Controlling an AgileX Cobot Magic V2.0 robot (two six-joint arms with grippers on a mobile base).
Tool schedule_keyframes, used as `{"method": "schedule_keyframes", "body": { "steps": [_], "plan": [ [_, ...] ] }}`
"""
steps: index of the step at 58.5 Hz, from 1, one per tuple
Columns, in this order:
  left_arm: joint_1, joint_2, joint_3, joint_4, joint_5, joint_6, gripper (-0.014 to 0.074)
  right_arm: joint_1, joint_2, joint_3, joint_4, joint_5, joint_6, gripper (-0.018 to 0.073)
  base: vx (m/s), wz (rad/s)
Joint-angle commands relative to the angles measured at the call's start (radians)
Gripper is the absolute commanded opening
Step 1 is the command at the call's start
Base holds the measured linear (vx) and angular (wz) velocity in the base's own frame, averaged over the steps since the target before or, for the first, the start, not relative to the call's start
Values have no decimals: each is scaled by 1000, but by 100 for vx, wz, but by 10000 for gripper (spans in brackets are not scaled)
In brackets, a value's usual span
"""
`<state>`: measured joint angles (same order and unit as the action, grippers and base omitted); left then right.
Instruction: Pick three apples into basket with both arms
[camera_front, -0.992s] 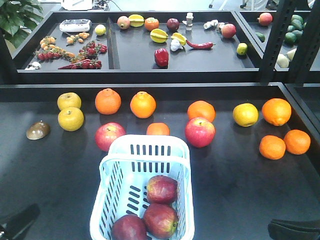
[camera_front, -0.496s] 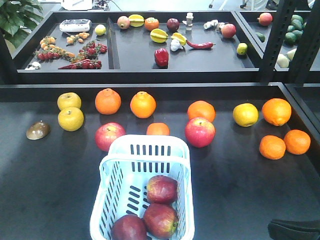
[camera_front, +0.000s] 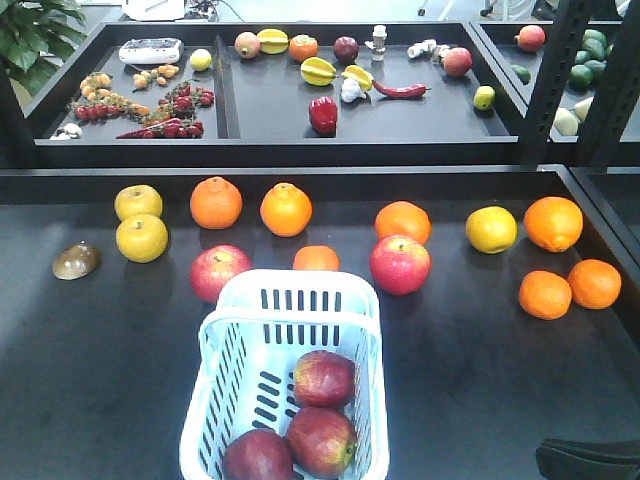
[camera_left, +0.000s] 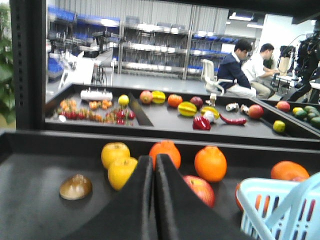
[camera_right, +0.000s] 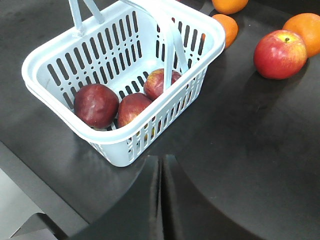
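The white plastic basket (camera_front: 297, 283) stands at the front middle of the dark table and holds three dark red apples (camera_front: 323, 378), (camera_front: 322, 441), (camera_front: 258, 455). They also show in the right wrist view (camera_right: 96, 105), (camera_right: 133, 108), (camera_right: 157, 82). Two brighter red apples (camera_front: 219, 272), (camera_front: 400, 264) lie on the table behind the basket. My left gripper (camera_left: 154, 159) is shut and empty, low over the table left of the basket (camera_left: 280, 200). My right gripper (camera_right: 161, 159) is shut and empty, to the right of the basket (camera_right: 50, 50).
Oranges (camera_front: 216, 202), (camera_front: 286, 209), (camera_front: 403, 221), yellow fruit (camera_front: 141, 237), (camera_front: 491, 229) and a brown object (camera_front: 76, 260) lie across the table. More oranges (camera_front: 569, 285) sit at the right. A rear tray (camera_front: 280, 100) holds mixed produce. Dark posts (camera_front: 548, 80) rise at the right.
A dark part of my left arm at the bottom left corner of the front view has withdrawn out of that view. The basket, the fruit and the right arm have not moved.
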<state>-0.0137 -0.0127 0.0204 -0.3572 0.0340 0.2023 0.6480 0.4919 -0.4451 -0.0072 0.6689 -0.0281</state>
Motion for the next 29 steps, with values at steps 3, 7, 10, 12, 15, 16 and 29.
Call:
{"method": "schedule_keyframes", "body": {
  "steps": [3,7,10,12,15,16,29],
  "plan": [
    [5,-14,-16,97,-16,-139,-6,0,3,-27,-8,-61,-5,-5,0,0],
    [5,-14,-16,152,-14,-210,-6,0,3,-27,-8,-61,-5,-5,0,0],
    [5,-14,-16,184,-15,-240,-6,0,3,-27,-8,-61,-5,-5,0,0],
    [5,-14,-16,192,-15,-248,-6,0,3,-27,-8,-61,-5,-5,0,0],
    [5,-14,-16,190,-15,-247,-6,0,3,-27,-8,-61,-5,-5,0,0],
    [5,-14,-16,190,-15,-247,-6,0,3,-27,-8,-61,-5,-5,0,0],
    [5,-14,-16,235,-15,-243,-6,0,3,-27,-8,-61,-5,-5,0,0]
  ]
}}
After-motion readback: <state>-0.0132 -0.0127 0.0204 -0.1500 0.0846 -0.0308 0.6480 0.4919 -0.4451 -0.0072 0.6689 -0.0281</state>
